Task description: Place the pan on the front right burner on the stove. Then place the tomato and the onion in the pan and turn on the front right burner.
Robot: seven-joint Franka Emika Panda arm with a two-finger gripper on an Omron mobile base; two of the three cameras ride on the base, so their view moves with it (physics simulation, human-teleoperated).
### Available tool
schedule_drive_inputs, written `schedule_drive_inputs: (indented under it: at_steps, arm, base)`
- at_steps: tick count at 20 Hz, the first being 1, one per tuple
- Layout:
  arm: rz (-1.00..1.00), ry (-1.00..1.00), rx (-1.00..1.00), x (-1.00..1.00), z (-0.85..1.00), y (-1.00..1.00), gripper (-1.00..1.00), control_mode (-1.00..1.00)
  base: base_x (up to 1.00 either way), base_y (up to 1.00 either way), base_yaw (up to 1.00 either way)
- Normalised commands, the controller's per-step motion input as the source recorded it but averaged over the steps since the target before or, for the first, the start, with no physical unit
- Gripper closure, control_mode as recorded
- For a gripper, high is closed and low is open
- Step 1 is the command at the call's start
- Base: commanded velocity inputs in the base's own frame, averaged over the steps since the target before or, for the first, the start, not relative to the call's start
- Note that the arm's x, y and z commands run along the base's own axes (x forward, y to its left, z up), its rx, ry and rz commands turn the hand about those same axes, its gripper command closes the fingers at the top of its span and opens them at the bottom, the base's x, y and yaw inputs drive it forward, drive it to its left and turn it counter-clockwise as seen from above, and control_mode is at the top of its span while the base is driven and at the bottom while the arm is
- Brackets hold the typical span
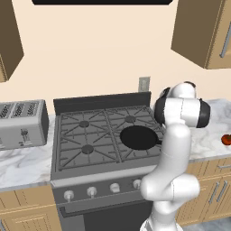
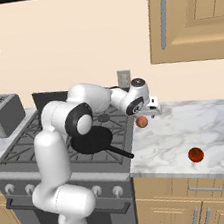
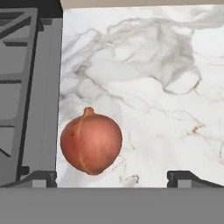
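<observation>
Frying pan (image 2: 92,139) sits on front right burner (image 1: 139,137), ready for loading. Gripper (image 3: 112,177) hovers over onion (image 3: 91,143) on the marble counter (image 3: 175,65), jaws wide, empty, probably aligning; onion at 7 o'clock. Tomato (image 2: 195,155) waits at the counter's front.

The arm is hiding the pan's (image 1: 139,136) handle and the right edge is cutting off the tomato (image 1: 226,139); the toaster (image 2: 1,115) is running off the left edge.
</observation>
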Motion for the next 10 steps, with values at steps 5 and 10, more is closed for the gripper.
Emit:
schedule_drive_inputs:
  at_steps: [5,10]
  arm:
    - [-0.07,0.0,0.0,0.14,0.0,0.0,-1.0,-1.0]
    - [-0.05,0.0,0.0,0.01,0.0,0.0,-1.0,-1.0]
  base:
    - [0.0,0.0,0.0]
    - [0.0,0.0,0.0]
